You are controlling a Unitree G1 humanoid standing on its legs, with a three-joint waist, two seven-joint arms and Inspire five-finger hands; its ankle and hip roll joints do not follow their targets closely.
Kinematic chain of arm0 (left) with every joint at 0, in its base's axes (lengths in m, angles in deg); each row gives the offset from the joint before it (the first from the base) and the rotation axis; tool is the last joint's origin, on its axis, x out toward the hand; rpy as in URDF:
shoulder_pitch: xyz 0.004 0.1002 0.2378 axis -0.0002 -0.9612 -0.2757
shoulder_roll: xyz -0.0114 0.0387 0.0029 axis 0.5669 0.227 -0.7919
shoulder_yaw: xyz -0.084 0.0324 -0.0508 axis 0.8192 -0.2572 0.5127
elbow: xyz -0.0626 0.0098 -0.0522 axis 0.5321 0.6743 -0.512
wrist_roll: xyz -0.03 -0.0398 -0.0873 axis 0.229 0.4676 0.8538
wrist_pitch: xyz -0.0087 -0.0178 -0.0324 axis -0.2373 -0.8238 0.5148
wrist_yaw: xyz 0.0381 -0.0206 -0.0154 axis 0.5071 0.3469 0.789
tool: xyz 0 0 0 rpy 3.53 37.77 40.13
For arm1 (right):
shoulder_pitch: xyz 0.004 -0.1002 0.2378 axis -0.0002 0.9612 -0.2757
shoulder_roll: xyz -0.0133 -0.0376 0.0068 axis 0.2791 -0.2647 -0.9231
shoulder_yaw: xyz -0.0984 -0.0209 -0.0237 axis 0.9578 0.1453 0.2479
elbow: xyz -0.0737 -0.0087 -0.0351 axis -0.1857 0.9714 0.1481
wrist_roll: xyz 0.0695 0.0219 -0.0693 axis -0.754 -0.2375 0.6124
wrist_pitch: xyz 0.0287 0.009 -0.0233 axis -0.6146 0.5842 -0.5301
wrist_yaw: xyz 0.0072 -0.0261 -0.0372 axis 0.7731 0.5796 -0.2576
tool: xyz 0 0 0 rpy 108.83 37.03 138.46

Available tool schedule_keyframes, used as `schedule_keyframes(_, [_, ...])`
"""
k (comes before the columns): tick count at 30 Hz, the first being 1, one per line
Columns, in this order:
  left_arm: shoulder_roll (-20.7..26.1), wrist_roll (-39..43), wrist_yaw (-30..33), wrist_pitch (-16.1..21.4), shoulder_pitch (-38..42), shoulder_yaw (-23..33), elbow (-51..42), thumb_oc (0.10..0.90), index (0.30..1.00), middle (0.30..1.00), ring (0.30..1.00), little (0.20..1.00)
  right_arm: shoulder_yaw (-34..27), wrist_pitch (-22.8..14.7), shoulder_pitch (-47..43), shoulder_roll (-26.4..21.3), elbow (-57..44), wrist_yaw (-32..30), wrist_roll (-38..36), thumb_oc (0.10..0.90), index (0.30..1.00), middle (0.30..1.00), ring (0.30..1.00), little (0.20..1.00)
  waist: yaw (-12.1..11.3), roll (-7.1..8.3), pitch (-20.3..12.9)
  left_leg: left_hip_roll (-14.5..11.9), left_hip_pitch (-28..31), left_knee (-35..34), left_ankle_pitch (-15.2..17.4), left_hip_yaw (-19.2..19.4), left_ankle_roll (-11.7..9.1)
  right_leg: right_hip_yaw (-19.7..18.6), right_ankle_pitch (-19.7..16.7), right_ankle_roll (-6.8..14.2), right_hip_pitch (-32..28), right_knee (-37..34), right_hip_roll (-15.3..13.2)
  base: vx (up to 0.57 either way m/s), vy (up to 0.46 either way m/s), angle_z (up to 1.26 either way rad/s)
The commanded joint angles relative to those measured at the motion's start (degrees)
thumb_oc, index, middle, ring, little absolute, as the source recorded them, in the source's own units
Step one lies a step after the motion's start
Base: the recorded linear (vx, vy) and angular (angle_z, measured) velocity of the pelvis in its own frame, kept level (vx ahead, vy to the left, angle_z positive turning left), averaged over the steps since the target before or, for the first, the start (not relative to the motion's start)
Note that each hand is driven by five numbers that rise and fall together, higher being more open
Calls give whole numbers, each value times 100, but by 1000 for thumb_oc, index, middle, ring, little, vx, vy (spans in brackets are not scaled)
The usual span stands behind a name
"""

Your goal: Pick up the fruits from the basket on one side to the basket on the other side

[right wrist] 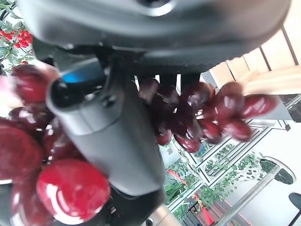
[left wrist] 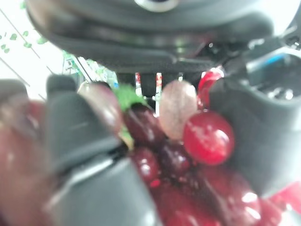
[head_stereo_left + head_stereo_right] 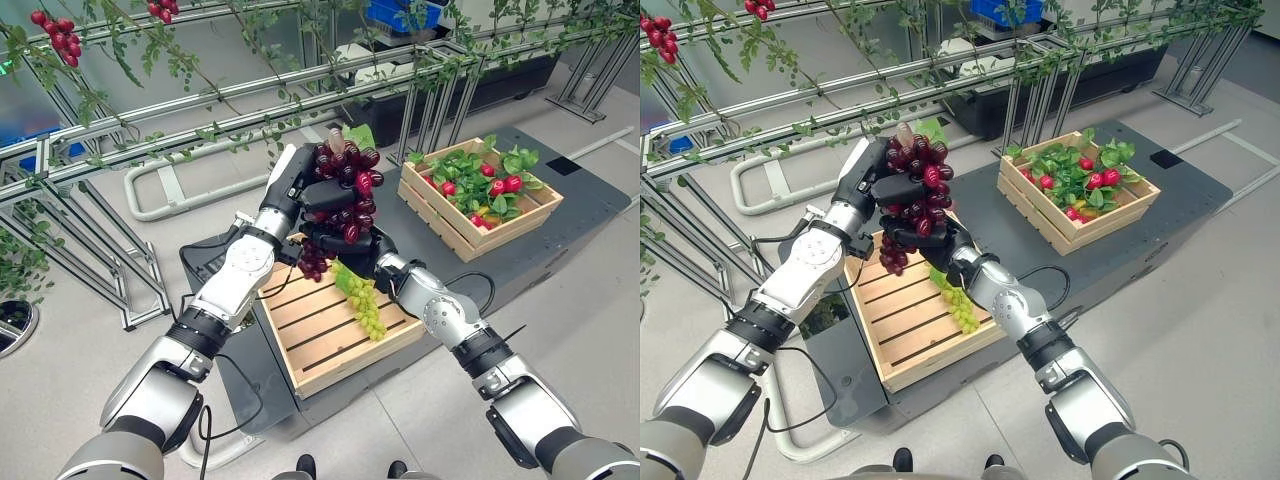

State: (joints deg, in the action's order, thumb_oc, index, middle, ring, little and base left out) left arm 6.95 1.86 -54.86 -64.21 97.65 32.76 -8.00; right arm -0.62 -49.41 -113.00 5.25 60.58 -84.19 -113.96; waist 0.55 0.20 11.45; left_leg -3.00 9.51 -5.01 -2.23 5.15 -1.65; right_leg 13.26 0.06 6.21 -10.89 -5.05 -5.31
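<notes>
1. Both hands are up together above the near crate, a slatted wooden box on the dark surface in front of the robot. Between them hangs a bunch of dark red grapes.
2. The left hand is at the upper part of the bunch. In the left wrist view its fingers curl in around the red berries, so it is gripping the fruit.
3. The right hand comes in from below and beside the bunch. The right wrist view shows its thumb and fingers closed in among the berries, with a lower cluster dangling past them. The grapes are therefore held in both hands, lifted clear of the near crate.
4. A bunch of green grapes lies in the near crate, draped on the slats just beneath the hands.
5. The far crate sits well apart to the robot's right on the same surface, filled with green leaves and small red fruits.
6. The step in hand looks like the carry or a hand-over: the red bunch is picked and raised but not yet moved across.
7. The next move likely calls for one hand to let go so the other can swing the bunch over the far crate and lower it in, with a gentle hold so that loose berries do not drop.
</notes>
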Motion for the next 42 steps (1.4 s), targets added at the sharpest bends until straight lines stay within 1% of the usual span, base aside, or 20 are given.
schedule_keyframes(1, [-161,-186,358,389,749,-33,575,800,900,900,900,900,-471,-1316,-619,166,-116,-13,10,400,300,300,300,300,-76,-1,-975,104,-28,1,317,55,-96,-220,-188,-89,130,5,-71,0,0,0])
schedule_keyframes(3, [-161,-310,458,397,656,23,747,800,900,900,900,900,-555,-1380,-515,141,-167,-88,0,400,300,300,300,300,-52,-1,-953,102,-20,1,325,66,-91,-239,-191,-91,138,5,-63,0,0,0])
schedule_keyframes(6, [-148,-399,489,388,598,80,892,800,900,900,900,900,-621,-1383,-440,90,-175,-114,62,400,300,300,300,300,-26,2,-941,92,-10,1,338,84,-90,-254,-187,-92,143,5,-57,0,0,0])
schedule_keyframes(9, [-88,-488,491,416,531,133,1059,800,900,900,900,900,-668,-1394,-335,20,-133,-53,98,400,300,300,300,300,1,1,-945,68,0,1,337,126,-96,-283,-182,-90,148,5,-50,0,0,0])
schedule_keyframes(17, [-14,-477,383,626,325,230,1292,800,900,900,900,900,-780,-1393,-141,-162,-97,17,75,400,300,300,300,300,74,4,-956,5,31,1,332,209,-121,-349,-202,-91,172,5,-19,3,-4,-1])
schedule_keyframes(21, [-4,-335,370,886,161,388,1290,800,900,900,900,900,-916,-1492,29,-266,-92,17,46,400,300,300,300,300,105,22,-954,-14,38,1,334,258,-122,-391,-208,-97,191,5,-3,6,-14,-6])
schedule_keyframes(23, [7,-333,495,846,82,485,1274,800,900,900,900,900,-1005,-1537,102,-308,-64,23,53,400,300,300,300,300,121,24,-952,-24,43,1,338,276,-126,-414,-217,-97,205,5,3,3,-15,-6])
schedule_keyframes(25, [9,-64,685,802,3,631,1327,800,900,900,900,900,-1095,-1568,159,-348,-51,-21,27,400,300,300,300,300,144,34,-949,-30,48,1,340,299,-125,-439,-225,-91,222,5,7,-6,-17,-5])
schedule_keyframes(29, [-47,31,754,847,-139,837,1422,800,900,900,900,900,-1207,-1637,239,-423,-79,-98,19,400,300,300,300,300,190,38,-936,-49,62,1,348,337,-123,-484,-229,-99,243,5,27,-15,-23,-13])
schedule_keyframes(33, [-43,-70,446,860,-248,869,1406,800,900,900,900,900,-1383,-1641,342,-535,-240,-147,12,400,300,300,300,300,249,42,-928,-70,80,1,362,387,-127,-544,-241,-89,265,5,40,-6,-15,-9])
schedule_keyframes(35, [-5,-177,-47,730,-334,764,1304,800,900,900,900,900,-1491,-1638,396,-608,-321,-149,36,400,300,300,300,300,274,28,-907,-82,94,1,367,415,-127,-569,-252,-87,275,5,46,-14,-13,-3])
schedule_keyframes(36, [6,-162,-116,711,-347,743,1285,800,900,900,900,900,-1505,-1639,408,-617,-335,-150,41,400,300,300,300,300,277,26,-905,-83,94,1,368,417,-127,-576,-253,-86,278,5,49,0,0,0])
schedule_keyframes(38, [57,-7,-635,587,-415,618,1234,800,900,900,900,900,-1575,-1664,457,-675,-367,-124,58,400,300,300,300,300,305,15,-899,-92,112,1,380,448,-124,-606,-262,-82,290,5,59,-8,-4,-2])
schedule_keyframes(39, [76,62,-795,584,-436,581,1244,800,900,900,900,900,-1603,-1674,454,-708,-364,-119,49,400,300,300,300,300,317,11,-894,-97,121,1,382,464,-124,-621,-267,-82,291,5,62,-8,-4,-5])
schedule_keyframes(40, [80,81,-826,591,-438,576,1249,800,900,900,900,900,-1606,-1665,451,-712,-366,-120,44,400,300,300,300,300,317,10,-892,-98,124,1,383,469,-125,-627,-269,-82,291,5,63,-6,-2,-11])
schedule_keyframes(42, [85,368,-1279,576,-492,515,1290,800,900,900,900,900,-1660,-1700,447,-772,-323,-95,4,400,300,300,300,300,352,-1,-885,-109,152,1,397,508,-121,-661,-273,-80,289,5,73,-4,-2,-19])
